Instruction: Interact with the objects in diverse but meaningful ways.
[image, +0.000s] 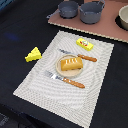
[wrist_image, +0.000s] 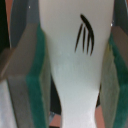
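In the wrist view a white fish-like piece (wrist_image: 75, 75) with black fin lines fills the picture. My gripper (wrist_image: 75, 95) is shut on it, with green pads (wrist_image: 35, 85) pressing both of its sides. Neither the gripper nor the fish shows in the exterior view. There, the orange-brown bread loaf (image: 71, 63) lies on a small plate (image: 64, 71) in the middle of the striped placemat (image: 40, 85). The yellow cheese wedge (image: 33, 54) rests on the dark table off the mat toward the exterior view's left. The yellow packet (image: 84, 44) lies at the mat's far edge.
An orange-handled fork (image: 65, 79) and knife (image: 80, 56) flank the plate. Two dark grey pots (image: 68, 8) (image: 92, 11) stand on a pink board (image: 105, 30) at the back. A light bowl (image: 124, 17) sits at the exterior view's right edge.
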